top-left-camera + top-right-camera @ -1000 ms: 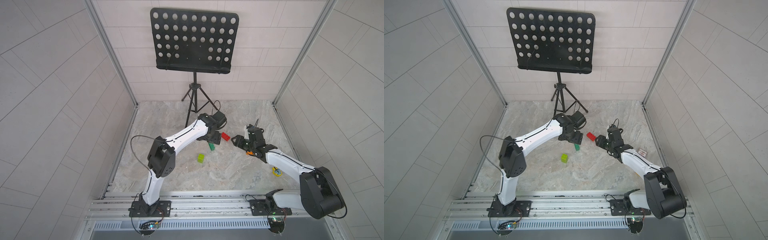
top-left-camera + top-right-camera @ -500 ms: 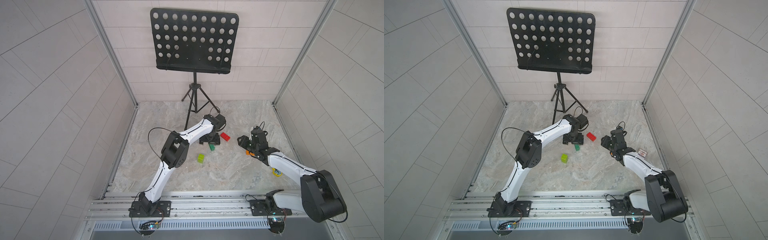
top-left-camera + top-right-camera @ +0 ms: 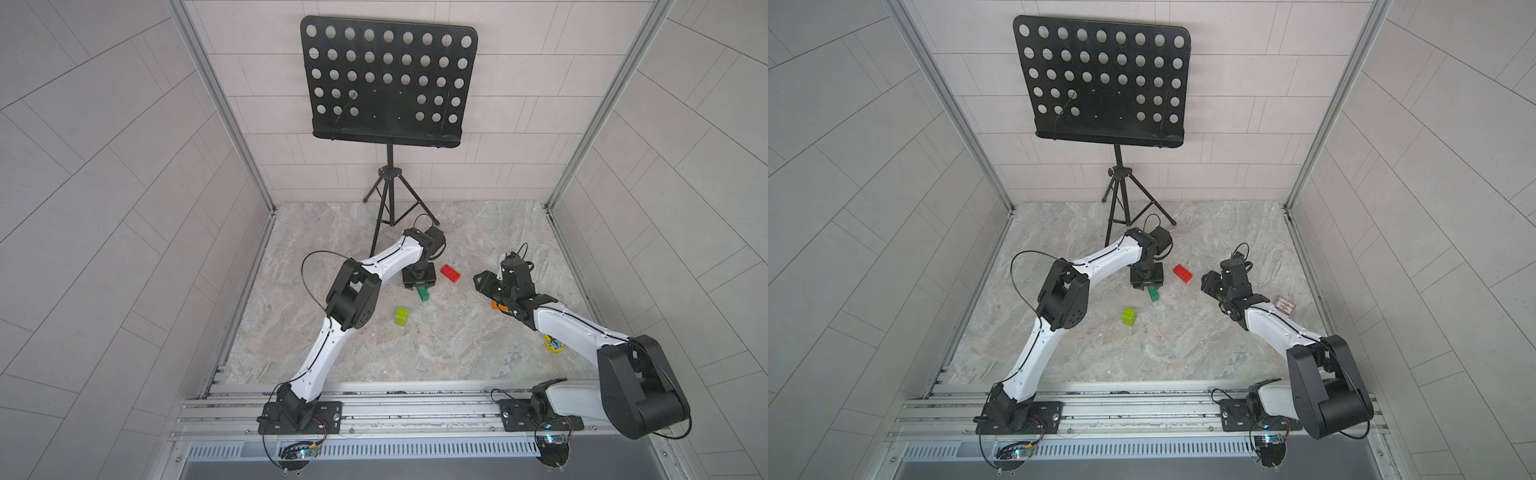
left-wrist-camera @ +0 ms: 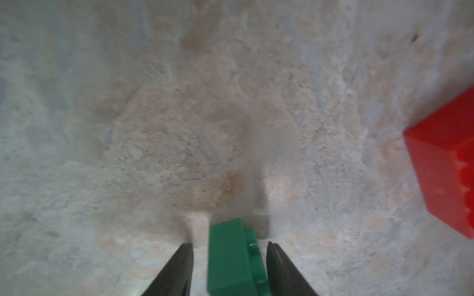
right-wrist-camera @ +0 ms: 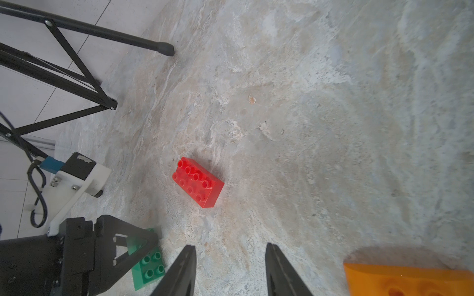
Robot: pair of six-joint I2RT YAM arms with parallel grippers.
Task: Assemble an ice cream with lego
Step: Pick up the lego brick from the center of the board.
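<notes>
One marbled table (image 3: 436, 353) is carrying everything, and a black perforated music stand (image 3: 388, 83) is standing on its tripod at the far side. Reaching in from the near rail, the left arm (image 3: 386, 264) is stretching toward the middle of the table, while the right arm (image 3: 569, 328) is bending in from the opposite side.

The left gripper (image 4: 229, 246) is pointing down, its jaws standing narrowly apart astride the dark green brick (image 4: 228, 256). In the left wrist view a sliver of table is showing between one finger and the brick, so nothing is looking clamped. The right gripper (image 5: 230, 246) is hanging parted and empty, aiming toward the red brick (image 5: 197, 182). That brick is sitting studs-up by itself, near the left gripper but apart from it.

The orange piece (image 5: 410, 279) is lying just beside the right gripper. A lime-green brick (image 3: 401, 316) is standing alone, nearer the rail than the dark green brick. A yellow round object (image 3: 554, 345) is peeking out from under the right arm, and a white card (image 3: 1284, 306) is lying beside that arm's forearm.
</notes>
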